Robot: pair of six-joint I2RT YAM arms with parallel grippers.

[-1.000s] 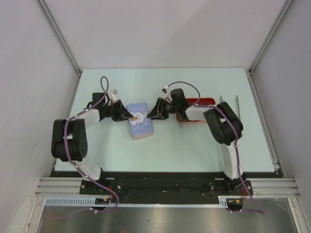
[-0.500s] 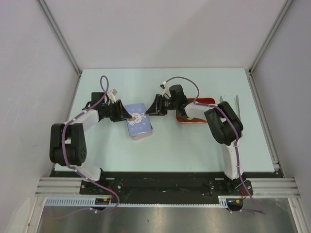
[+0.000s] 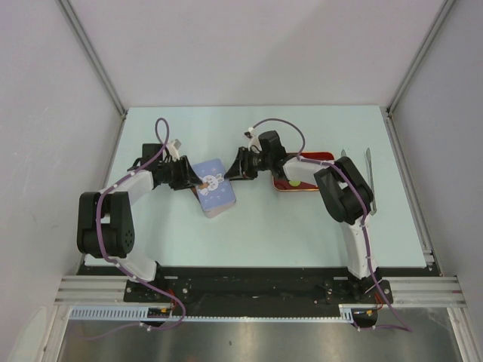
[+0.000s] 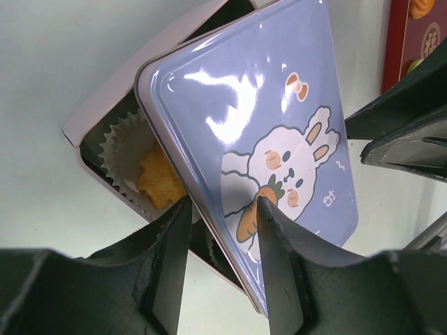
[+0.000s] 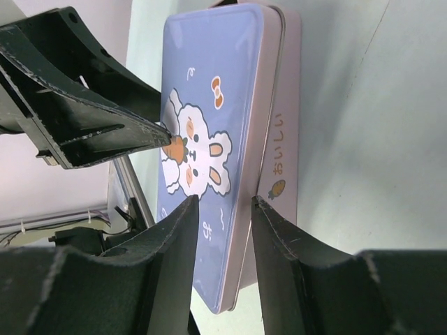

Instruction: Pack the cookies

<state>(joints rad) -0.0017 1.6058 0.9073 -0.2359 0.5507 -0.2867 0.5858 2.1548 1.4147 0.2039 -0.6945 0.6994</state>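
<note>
A pink tin box (image 4: 87, 129) sits mid-table, its blue bunny lid (image 3: 213, 188) tilted up on one side. In the left wrist view the lid (image 4: 265, 105) uncovers a white paper cup (image 4: 122, 150) holding an orange star-shaped cookie (image 4: 159, 183). My left gripper (image 4: 223, 202) is part open astride the lid's edge, one finger under it and one on the carrot print. My right gripper (image 5: 225, 201) is open, straddling the opposite edge of the lid (image 5: 209, 84) and the box side (image 5: 283, 139). More cookies (image 3: 293, 182) lie in the red tray (image 3: 309, 158).
The red tray lies just right of the tin, behind my right wrist. Two metal tongs (image 3: 368, 170) lie at the right of the table. Both grippers (image 3: 198, 181) (image 3: 229, 173) face each other across the tin. White walls stand on three sides.
My right gripper has stayed at the tin, barely moving. The lid has turned a little and tilted in my left gripper.
</note>
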